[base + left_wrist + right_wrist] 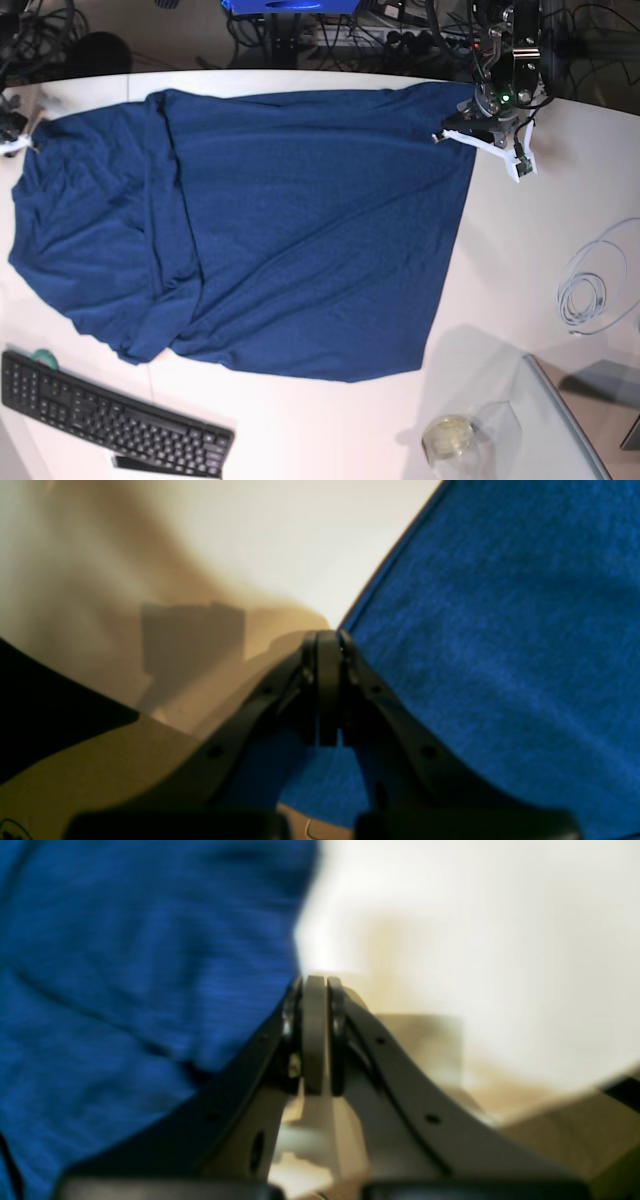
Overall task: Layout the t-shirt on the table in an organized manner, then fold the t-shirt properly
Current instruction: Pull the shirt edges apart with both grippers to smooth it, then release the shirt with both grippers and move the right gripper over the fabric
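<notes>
The dark navy t-shirt (300, 220) lies spread wide over the white table (520, 260), with folds bunched along its left third. My left gripper (327, 632) is shut at the shirt's far right corner (468, 105), and the hem (390, 565) runs straight into its fingertips. My right gripper (315, 982) is shut at the shirt's far left corner (35, 128), with blue fabric (150, 965) pressed against its left finger. In the base view only a sliver of the right gripper (10, 140) shows at the left border. The cloth inside either pinch is hidden.
A black keyboard (110, 420) lies at the front left with a small green roll (40, 357) beside it. A coiled white cable (590, 290) lies at the right. A glass panel (570, 430) and a clear jar (450, 437) stand at the front right.
</notes>
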Robot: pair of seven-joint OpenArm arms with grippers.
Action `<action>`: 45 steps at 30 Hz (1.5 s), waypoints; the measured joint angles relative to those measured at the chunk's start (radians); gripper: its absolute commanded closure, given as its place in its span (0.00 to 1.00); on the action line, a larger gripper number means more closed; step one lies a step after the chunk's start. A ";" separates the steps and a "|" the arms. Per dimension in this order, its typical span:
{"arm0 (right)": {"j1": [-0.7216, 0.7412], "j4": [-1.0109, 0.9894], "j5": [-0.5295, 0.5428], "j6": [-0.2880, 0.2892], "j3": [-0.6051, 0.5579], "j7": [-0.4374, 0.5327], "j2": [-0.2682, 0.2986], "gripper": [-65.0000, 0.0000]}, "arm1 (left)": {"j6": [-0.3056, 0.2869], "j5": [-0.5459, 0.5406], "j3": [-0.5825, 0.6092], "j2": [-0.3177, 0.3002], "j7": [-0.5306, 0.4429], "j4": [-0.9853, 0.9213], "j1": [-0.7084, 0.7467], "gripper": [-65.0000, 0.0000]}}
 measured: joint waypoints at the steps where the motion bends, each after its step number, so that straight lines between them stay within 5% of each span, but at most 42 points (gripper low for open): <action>1: -0.009 0.030 0.000 -0.003 0.003 0.000 0.000 0.95 | 0.000 0.000 0.000 0.000 0.001 0.019 0.005 1.00; 3: -0.014 0.096 0.007 -0.001 0.004 0.006 -0.018 0.84 | 0.000 0.000 0.000 0.002 -0.002 0.048 0.009 1.00; 8: 0.016 0.125 0.014 0.024 -0.007 0.006 -0.077 0.31 | -0.004 0.001 0.000 -0.004 -0.003 0.082 0.009 1.00; 17: 0.164 -0.066 0.007 0.014 0.052 0.013 -0.058 0.61 | -0.004 0.002 0.000 -0.026 -0.003 0.070 0.019 1.00; 24: 0.208 -0.219 0.006 0.008 0.060 0.010 -0.020 1.00 | -0.004 0.000 -0.002 -0.028 0.000 -0.006 0.014 1.00; 37: 0.183 -0.224 0.007 0.008 0.063 0.011 0.014 0.95 | -0.004 0.000 -0.002 -0.029 -0.003 -0.008 0.008 1.00; 45: 0.063 0.039 0.007 0.006 0.058 0.003 0.011 0.50 | -0.006 -0.007 -0.129 -0.042 0.002 0.042 0.023 1.00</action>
